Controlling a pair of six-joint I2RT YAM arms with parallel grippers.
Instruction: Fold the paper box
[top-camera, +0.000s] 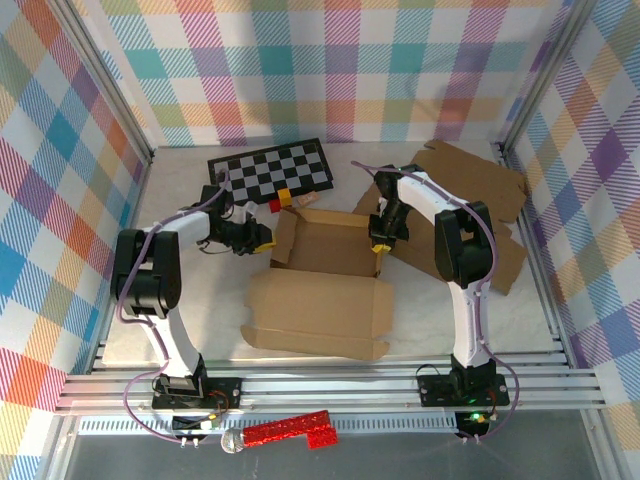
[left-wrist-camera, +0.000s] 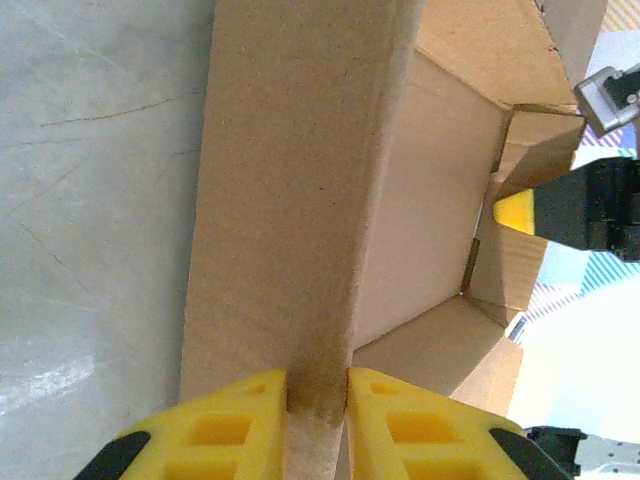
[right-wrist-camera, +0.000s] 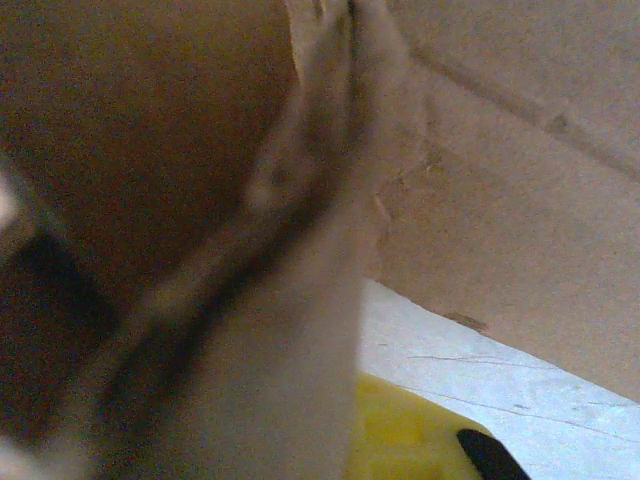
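The paper box (top-camera: 330, 250) is brown cardboard, an open tray at mid-table with its lid flap (top-camera: 318, 315) lying flat toward the near edge. My left gripper (top-camera: 266, 240) is at the box's left wall. In the left wrist view its yellow fingers (left-wrist-camera: 230, 425) are closing on both sides of that upright wall (left-wrist-camera: 290, 200). My right gripper (top-camera: 380, 243) is at the box's right wall. Its yellow tip shows across the tray as the right gripper (left-wrist-camera: 515, 213). In the right wrist view a blurred cardboard wall (right-wrist-camera: 300, 300) lies against one yellow finger (right-wrist-camera: 410, 435).
A black-and-white checkered mat (top-camera: 270, 168) lies at the back, with small red and yellow blocks (top-camera: 281, 200) by it. Flat cardboard sheets (top-camera: 490, 190) are stacked at the right under the right arm. A red glittery object (top-camera: 290, 432) rests on the near rail.
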